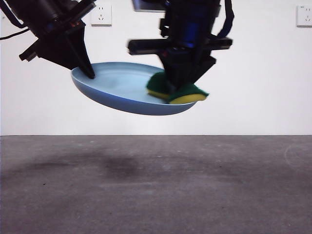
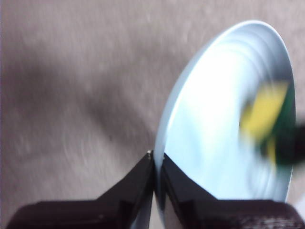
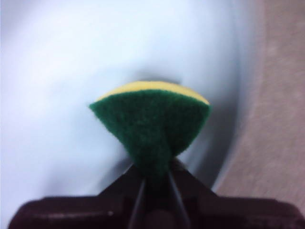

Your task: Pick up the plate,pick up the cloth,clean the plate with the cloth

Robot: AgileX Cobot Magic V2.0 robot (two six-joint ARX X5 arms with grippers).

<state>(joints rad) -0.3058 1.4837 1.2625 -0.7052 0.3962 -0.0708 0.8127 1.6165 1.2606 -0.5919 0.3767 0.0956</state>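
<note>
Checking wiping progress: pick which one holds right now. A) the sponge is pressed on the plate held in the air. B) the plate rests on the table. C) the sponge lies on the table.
A: the right gripper presses the sponge onto the plate, which the left gripper holds above the table.

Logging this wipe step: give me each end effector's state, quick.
Left end effector: shut on the rim of the plate, holding it in the air.
Right end effector: shut on the sponge, pressed onto the plate.

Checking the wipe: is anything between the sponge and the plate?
Nothing visible. The right gripper holds the sponge on the plate, which the left gripper holds by its rim, above the table.
</note>
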